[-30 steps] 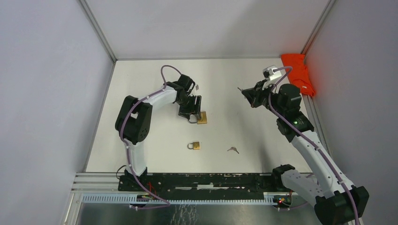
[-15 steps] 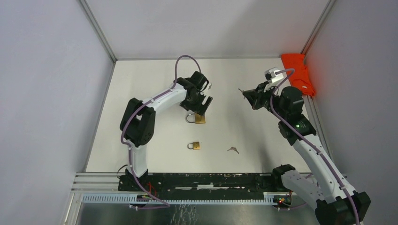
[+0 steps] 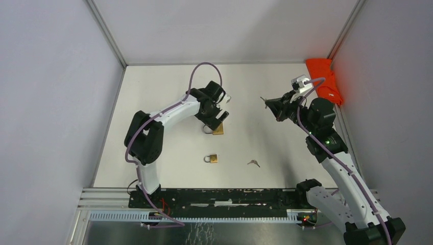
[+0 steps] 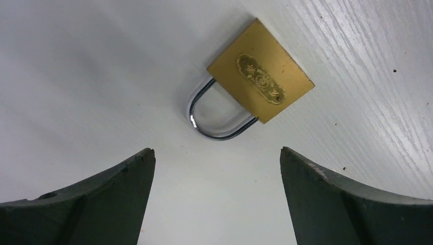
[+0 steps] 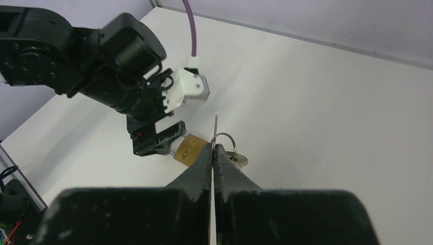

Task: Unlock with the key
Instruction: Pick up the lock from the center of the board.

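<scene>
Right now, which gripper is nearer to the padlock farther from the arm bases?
Left. The left gripper hangs open just above that brass padlock; the right gripper, shut on a key, is well off to the padlock's right.

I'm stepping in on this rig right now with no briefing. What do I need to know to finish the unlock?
Left gripper: open, hovering over the far padlock, fingers clear of it.
Right gripper: shut on a key, held in the air to the right of that padlock.
On the table, nearer the bases: a second padlock and a spare key.
Done: key picked up.
Left: steady the far padlock, insert the key, turn. Its shackle looks closed.
</scene>
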Action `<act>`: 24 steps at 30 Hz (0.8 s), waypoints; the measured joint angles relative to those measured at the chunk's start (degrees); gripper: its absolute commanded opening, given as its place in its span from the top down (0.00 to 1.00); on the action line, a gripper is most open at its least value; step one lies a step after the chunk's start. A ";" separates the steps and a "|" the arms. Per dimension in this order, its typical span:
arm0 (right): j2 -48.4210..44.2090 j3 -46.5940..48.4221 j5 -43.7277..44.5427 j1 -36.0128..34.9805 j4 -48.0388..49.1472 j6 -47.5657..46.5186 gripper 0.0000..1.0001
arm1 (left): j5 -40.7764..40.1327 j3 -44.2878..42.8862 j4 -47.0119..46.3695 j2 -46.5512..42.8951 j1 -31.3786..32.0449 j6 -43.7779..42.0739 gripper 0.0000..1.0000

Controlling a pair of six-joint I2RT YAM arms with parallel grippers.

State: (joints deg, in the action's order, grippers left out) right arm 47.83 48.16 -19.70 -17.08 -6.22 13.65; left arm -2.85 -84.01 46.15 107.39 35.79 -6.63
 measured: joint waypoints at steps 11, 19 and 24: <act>-1.07 0.02 0.35 0.00 -1.66 -0.24 1.00 | -1.68 0.02 -1.38 6.73 3.82 -4.59 0.03; -1.86 0.02 0.48 0.00 -2.54 -1.20 1.00 | -3.54 -1.27 -3.56 9.03 3.43 -9.01 0.04; -2.29 0.04 0.57 0.00 -2.56 -1.57 1.00 | -1.40 -3.56 -3.61 10.97 3.37 -11.65 0.04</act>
State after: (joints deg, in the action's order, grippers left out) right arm 45.54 48.21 -19.14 -17.08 -8.78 12.08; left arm -4.25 -87.57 42.54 118.37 39.16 -18.28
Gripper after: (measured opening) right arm 0.006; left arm 0.964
